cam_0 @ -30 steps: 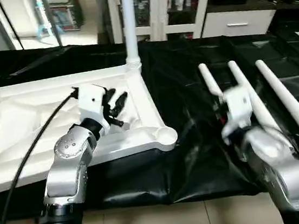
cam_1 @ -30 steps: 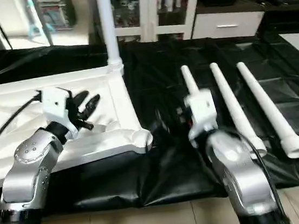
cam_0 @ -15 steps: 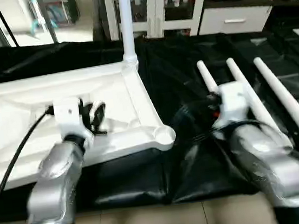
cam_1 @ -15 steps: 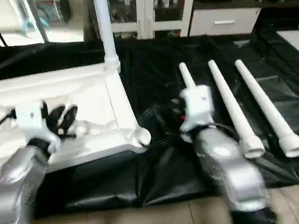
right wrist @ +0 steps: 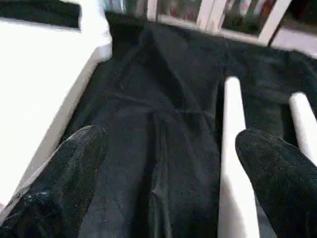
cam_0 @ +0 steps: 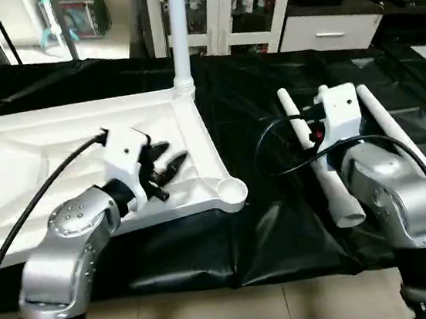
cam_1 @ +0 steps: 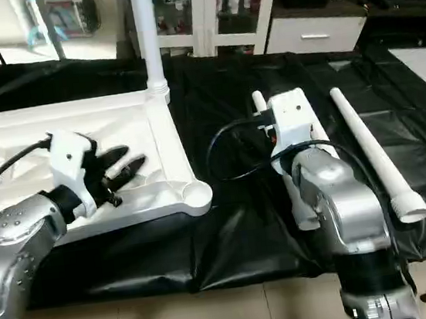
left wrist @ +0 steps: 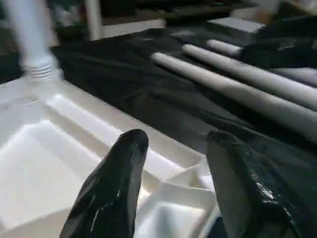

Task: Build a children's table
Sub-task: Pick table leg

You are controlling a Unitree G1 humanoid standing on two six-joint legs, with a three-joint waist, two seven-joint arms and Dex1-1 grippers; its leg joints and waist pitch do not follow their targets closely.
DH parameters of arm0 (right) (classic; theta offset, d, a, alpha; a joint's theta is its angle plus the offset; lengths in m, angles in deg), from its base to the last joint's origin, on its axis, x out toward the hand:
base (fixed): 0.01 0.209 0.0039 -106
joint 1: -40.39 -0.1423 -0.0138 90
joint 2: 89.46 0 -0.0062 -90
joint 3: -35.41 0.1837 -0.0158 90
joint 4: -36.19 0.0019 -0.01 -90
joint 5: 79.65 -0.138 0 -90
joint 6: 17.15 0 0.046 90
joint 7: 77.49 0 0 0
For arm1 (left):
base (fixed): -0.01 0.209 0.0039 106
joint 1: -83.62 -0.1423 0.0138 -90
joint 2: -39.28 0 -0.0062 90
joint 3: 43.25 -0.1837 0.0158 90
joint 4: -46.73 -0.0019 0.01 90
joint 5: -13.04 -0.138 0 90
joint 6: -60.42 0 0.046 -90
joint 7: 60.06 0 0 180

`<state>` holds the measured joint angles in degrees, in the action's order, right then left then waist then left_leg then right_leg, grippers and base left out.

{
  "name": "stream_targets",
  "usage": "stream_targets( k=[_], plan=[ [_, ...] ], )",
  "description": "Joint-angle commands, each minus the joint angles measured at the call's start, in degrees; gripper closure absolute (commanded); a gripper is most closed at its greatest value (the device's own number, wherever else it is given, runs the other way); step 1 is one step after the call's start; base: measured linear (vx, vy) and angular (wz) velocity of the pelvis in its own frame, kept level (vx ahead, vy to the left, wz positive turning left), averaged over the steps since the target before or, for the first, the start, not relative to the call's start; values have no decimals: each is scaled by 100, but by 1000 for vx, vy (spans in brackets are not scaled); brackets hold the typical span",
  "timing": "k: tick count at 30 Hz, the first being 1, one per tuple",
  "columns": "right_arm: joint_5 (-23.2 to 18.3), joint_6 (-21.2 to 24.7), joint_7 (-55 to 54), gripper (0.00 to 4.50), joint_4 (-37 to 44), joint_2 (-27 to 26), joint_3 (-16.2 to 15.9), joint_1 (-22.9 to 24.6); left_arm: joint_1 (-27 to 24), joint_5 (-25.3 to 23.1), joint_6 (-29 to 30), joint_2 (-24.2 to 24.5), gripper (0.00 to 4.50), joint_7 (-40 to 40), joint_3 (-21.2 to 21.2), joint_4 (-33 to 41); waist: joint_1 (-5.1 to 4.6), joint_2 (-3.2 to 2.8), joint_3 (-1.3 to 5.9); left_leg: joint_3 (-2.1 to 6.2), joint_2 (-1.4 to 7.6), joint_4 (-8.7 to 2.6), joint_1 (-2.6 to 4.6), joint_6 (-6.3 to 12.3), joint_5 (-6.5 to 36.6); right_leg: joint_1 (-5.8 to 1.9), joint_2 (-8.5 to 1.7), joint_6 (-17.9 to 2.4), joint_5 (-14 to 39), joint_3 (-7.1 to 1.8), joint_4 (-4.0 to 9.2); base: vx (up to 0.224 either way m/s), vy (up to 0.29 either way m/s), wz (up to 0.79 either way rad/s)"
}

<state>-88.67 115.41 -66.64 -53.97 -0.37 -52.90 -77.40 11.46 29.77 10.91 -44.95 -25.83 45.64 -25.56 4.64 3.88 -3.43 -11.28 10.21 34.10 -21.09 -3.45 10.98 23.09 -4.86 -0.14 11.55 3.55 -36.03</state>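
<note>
Loose legs (cam_0: 324, 161) lay lengthwise just under right gripper (right wrist: 163, 163), fingers spread wide, empty. Left gripper (left wrist: 171, 163) hovered half-spread above tabletop (cam_0: 11, 165) near-right corner socket (cam_0: 231, 191).

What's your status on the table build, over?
Left gripper open over table top. Right gripper open above loose legs. One leg already socketed. Nothing blocking.

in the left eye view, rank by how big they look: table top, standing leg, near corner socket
1. table top
2. standing leg, though its upper part runs out of the picture
3. near corner socket
</note>
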Motion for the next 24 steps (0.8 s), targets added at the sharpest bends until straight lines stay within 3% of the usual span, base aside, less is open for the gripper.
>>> stream_targets(
  k=[1, 2, 3, 4, 7, 8, 11, 12, 24],
  plan=[
    [163, 263, -41, 0, -198, 193, -33, -185, 146, -61, 71, -72, 185, -137, -70, 53, 1, -115, 369, 99, 244, -386, 127, -201, 428, -230, -270, -908, 210, -294, 348, 0, 0, 0],
    [169, 368, -87, 0, -263, 204, -17, -239, 161, -98, 21, -105, 185, -180, -63, 5, 7, -85, 369, 100, 247, -387, 120, -225, 449, -242, -265, -902, 158, -294, 341, 0, 0, 0],
    [220, 575, -176, 0, -406, 244, -22, -326, 167, -144, -97, -174, 175, -233, -46, -88, 11, -94, 379, 105, 241, -383, 119, -250, 451, -263, -261, -881, 42, -298, 330, 0, 0, 0],
    [225, 711, -202, 0, -575, 292, -15, -358, 95, -166, -247, -168, 164, -168, -112, -135, 5, -5, 380, 99, 237, -379, 101, -221, 421, -284, -265, -873, 34, -303, 344, 0, 0, 0],
    [228, 923, -65, 0, -966, 432, -98, -447, -68, -27, -341, -1, 146, 172, -313, -25, 24, -71, 394, 111, 238, -370, 104, -251, 384, -286, -275, -866, 31, -299, 326, 0, 0, 0],
    [239, 962, 7, 0, -1133, 469, -135, -518, -78, 109, -269, 51, 146, 327, -355, 71, 11, -33, 404, 105, 236, -364, 109, -262, 424, -287, -270, -893, 58, -292, 311, 0, 0, 0],
    [337, 1006, 196, 0, -1770, 542, -241, -780, -62, 301, -132, 405, 146, 1002, -690, 291, 10, -27, 400, 98, 234, -358, 115, -268, 503, -263, -282, -967, 262, -288, 314, 0, 0, 0],
    [363, 1007, 157, 0, -1885, 553, -233, -827, -50, 307, -137, 489, 146, 1133, -768, 337, -5, 27, 380, 87, 242, -363, 93, -261, 523, -272, -284, -949, 349, -295, 333, 0, 0, 0],
    [337, 1623, 259, 0, -2519, 594, -234, -941, 243, 584, 107, 873, 146, 1661, -925, 384, 19, 6, 402, 83, 242, -347, 102, -327, 348, -291, -280, -990, 146, -296, 284, 0, 0, 0]
  ],
)
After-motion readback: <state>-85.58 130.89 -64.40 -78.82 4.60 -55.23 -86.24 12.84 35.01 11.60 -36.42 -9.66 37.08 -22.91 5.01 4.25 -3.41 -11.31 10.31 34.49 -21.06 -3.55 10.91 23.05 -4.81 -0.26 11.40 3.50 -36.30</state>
